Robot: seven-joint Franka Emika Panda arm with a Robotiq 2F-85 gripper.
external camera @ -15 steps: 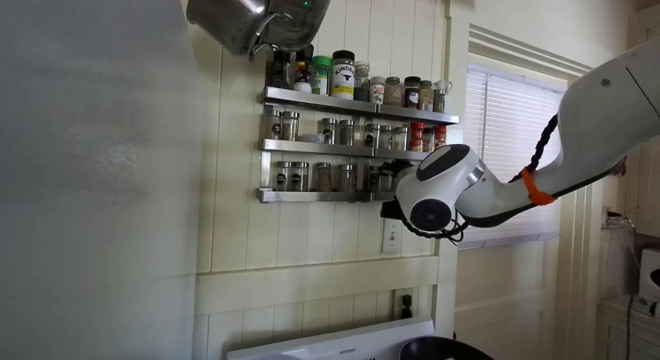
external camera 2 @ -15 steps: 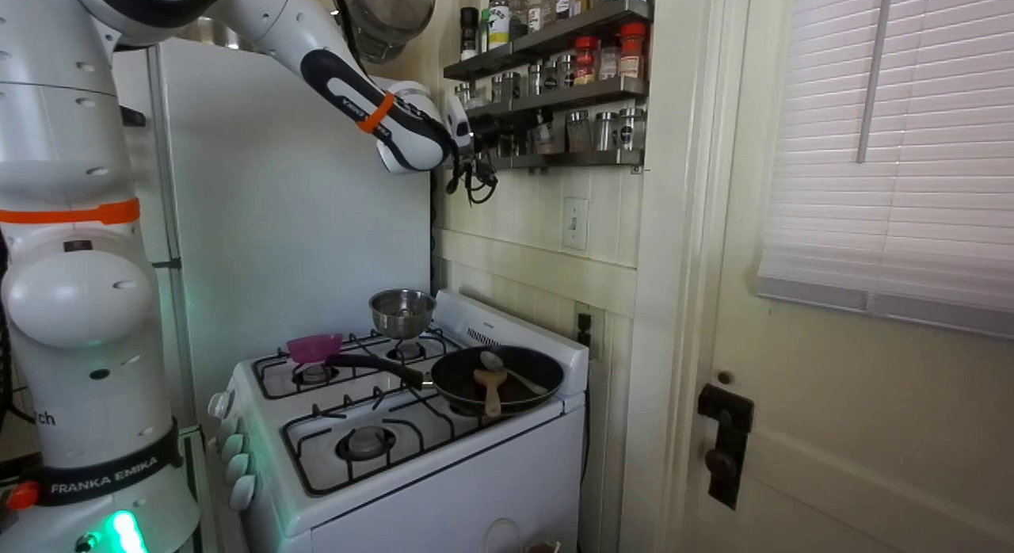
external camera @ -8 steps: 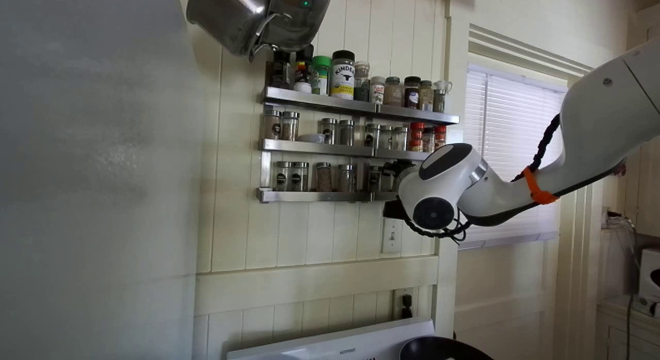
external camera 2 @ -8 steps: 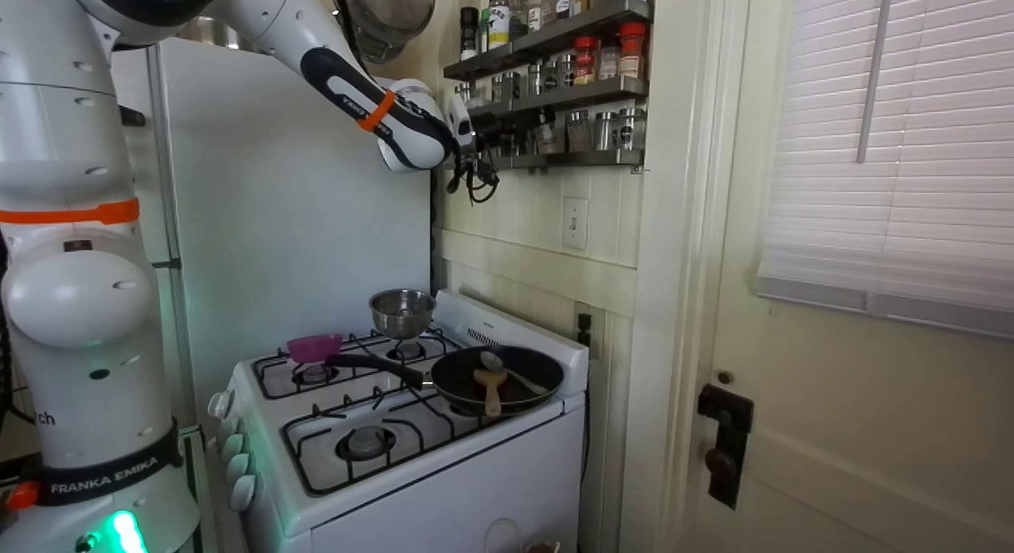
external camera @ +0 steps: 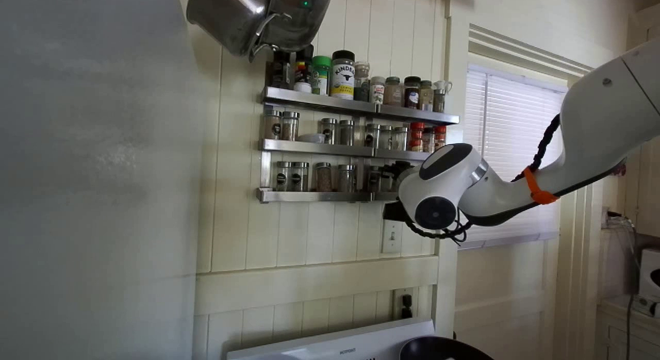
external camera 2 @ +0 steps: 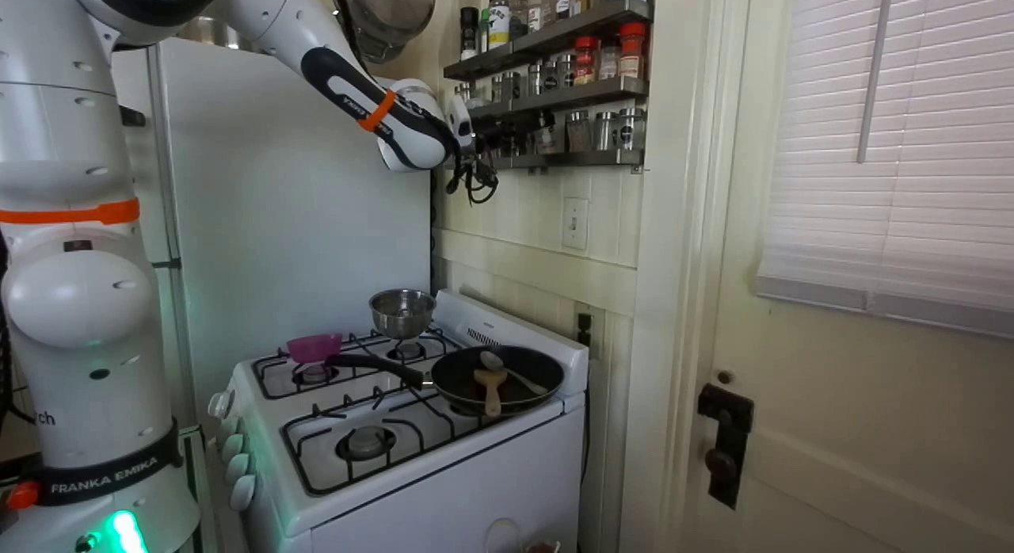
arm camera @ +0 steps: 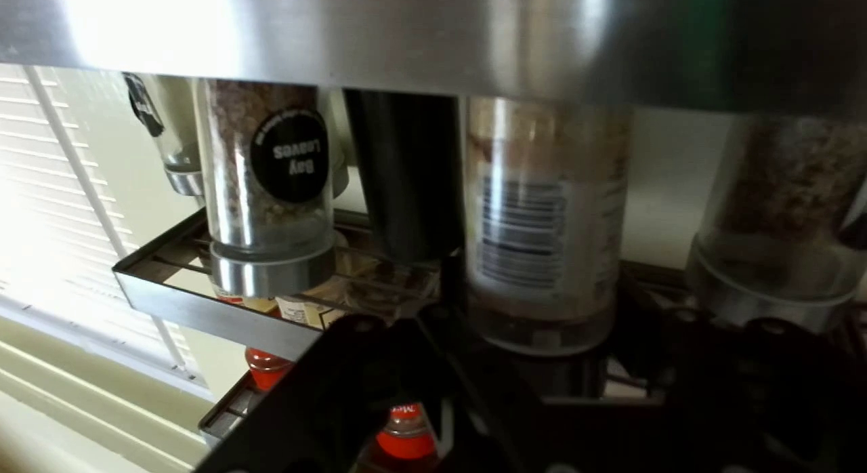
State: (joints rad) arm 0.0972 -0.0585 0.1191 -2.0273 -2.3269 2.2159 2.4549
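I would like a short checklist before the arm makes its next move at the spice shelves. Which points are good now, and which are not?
1. Fingers shut on the barcode jar: ok, one on each side of it.
2. Jar lifted off the bottom shelf: cannot tell, the front rim hides its base.
3. Straight way outward: probably not ok, that rim stands before the jar.
4. Room to the jar at the wrist view's right edge: ok, wall shows between.
5. Stove below free of cookware: not ok, a pan holding utensils stands there.
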